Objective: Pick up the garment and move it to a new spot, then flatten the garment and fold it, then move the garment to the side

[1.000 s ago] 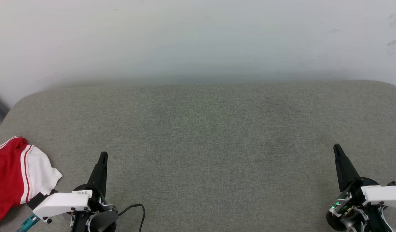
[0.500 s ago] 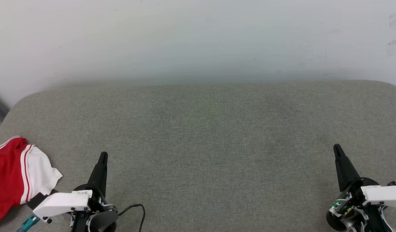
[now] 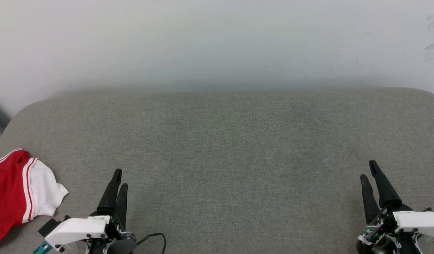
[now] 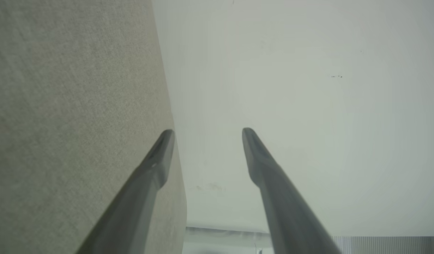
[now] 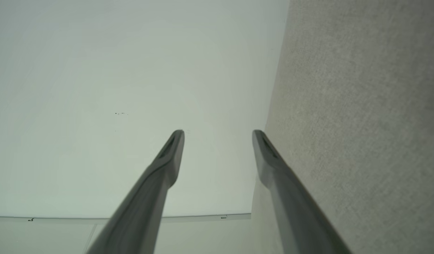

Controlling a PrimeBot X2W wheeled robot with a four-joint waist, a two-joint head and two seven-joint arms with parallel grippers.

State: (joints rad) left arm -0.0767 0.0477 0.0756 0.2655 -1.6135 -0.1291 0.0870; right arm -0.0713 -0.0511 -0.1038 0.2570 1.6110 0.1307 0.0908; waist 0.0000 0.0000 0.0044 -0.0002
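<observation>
Quick status from me, the one w/ the fingers. My left gripper [image 3: 120, 179] is empty, its fingers apart w/ nothing but air in the gap. Same for my right gripper [image 3: 367, 170]: spread and holding zip. Both point straight ahead over the grey cushion [image 3: 224, 141] toward the pale wall [image 3: 217, 42]. Both are rolled sideways, so one finger of each sits nearer the pad than the other. Prob handy for sliding under cloth, imo.

The garment [image 3: 8, 190] lies on the cushion off the outer side of my left fingers. It's near but not touching, and its white sleeve is the bit closest to me. The rest is red and runs out of the head view, so idk if it's folded or just bunched.

Pad ahead of and between my grippers is bare. Could be I haven't grabbed it yet, could be it's already parked aside. Can't tell tbh. If it needs picking up, my left fingers are the obvious ones to swing outward.
</observation>
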